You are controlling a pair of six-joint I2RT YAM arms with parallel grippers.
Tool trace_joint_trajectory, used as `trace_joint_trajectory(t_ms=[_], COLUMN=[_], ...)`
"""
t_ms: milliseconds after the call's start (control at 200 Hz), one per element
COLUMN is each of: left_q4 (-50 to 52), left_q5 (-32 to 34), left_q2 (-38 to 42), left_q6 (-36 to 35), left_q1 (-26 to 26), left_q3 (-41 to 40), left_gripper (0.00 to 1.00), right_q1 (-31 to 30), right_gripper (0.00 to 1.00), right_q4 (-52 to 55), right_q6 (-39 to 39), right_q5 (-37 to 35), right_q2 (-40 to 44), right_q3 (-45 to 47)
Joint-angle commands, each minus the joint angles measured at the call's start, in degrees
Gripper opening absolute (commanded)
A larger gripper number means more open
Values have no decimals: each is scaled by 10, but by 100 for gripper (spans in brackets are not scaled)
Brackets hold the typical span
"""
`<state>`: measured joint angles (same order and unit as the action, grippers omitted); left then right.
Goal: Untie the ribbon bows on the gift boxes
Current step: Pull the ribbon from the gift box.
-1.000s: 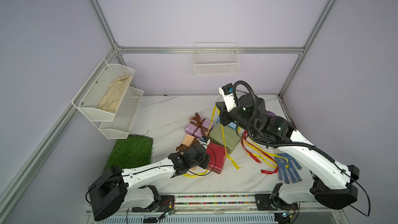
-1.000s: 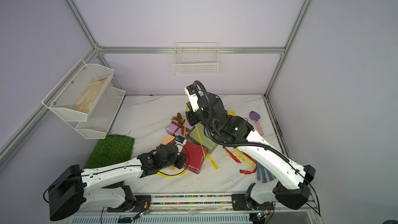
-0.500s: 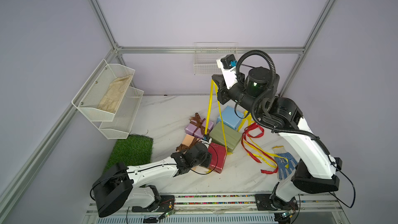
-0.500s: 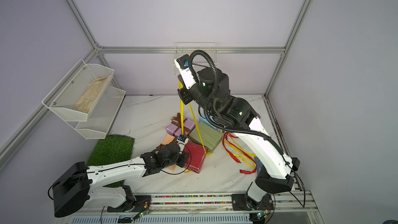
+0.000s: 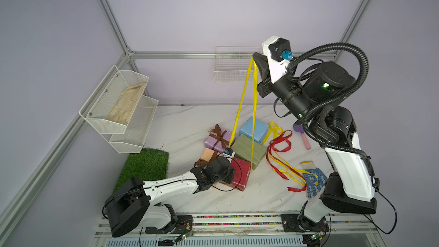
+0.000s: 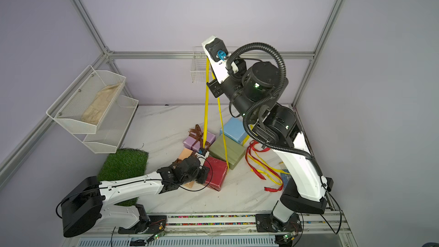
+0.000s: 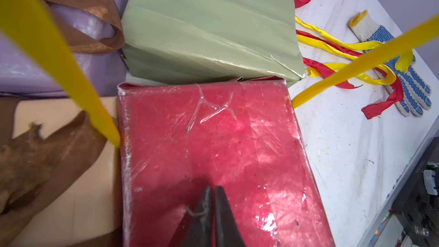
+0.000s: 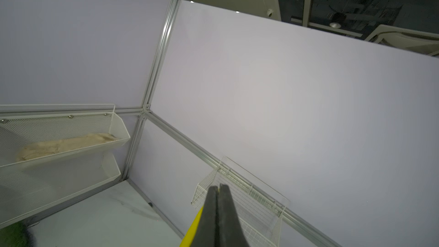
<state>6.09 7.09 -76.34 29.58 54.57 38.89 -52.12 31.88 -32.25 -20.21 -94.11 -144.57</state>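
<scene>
Taking 12 o'clock as the back wall in both top views, the nearest things on the marble surface (image 5: 261, 196) are the blue-dotted glove (image 5: 313, 181) at 4 o'clock and the green grass mat (image 5: 145, 165) at 8 o'clock. A loose red ribbon (image 7: 380, 108) and a loose yellow ribbon (image 7: 370, 45) lie tangled together, trailing from the glove toward 12 o'clock.

Near the middle, the dark red box (image 5: 241, 173) lies flat. The left tool (image 7: 212, 188) sits over its top face, fingers pressed together and pinching nothing; whether the tips touch the wrapping I cannot tell. At the red box's 9 o'clock, side by side with it, lies the peach box (image 5: 207, 154), with a brown ribbon (image 5: 202, 161) crumpled across it. At the red box's 12 o'clock the olive green box (image 5: 247, 149) butts against its edge. The lilac box (image 5: 216, 141) is at 11 o'clock, carrying a tied brown bow (image 5: 219, 134). The light blue box (image 5: 253, 129) lies beyond the olive one, at its 12 o'clock.

A taut yellow ribbon (image 5: 240, 108) rises in two strands. One comes up from the gap between the red and peach boxes. The other comes from the red box's 3 o'clock edge and crosses over the olive box.

Both strands meet at the right tool (image 5: 255, 55), raised high in front of the small wire basket (image 5: 228, 67) on the back wall, its fingers clamped on the ribbon. At 10 o'clock a two-tier wire basket (image 5: 118, 105) hangs on the side wall, with a beige cloth (image 5: 127, 103) in its upper tier.
</scene>
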Motion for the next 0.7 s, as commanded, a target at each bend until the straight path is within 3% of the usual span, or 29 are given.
trace_joint_trajectory(t_ms=[0,305,520,695], left_q4=[26,20,18,23], left_q5=[-3,-7,-5,8], left_q2=[-14,-41,-64,-69], left_q6=[8,3,3,6], left_q1=[3,3,3,2], left_q3=[22,47,51,54], left_gripper=[8,7,7,7], right_q1=[1,1,0,1], right_gripper=[0,0,0,0], right_q4=[-86,-229,-292,-276], right_q6=[-106,-329,-403,-391], right_q5=[-31,-102,-118,-104], right_q2=[-13,-33,-41,-14], right_q3=[-51,-4,-18,-18])
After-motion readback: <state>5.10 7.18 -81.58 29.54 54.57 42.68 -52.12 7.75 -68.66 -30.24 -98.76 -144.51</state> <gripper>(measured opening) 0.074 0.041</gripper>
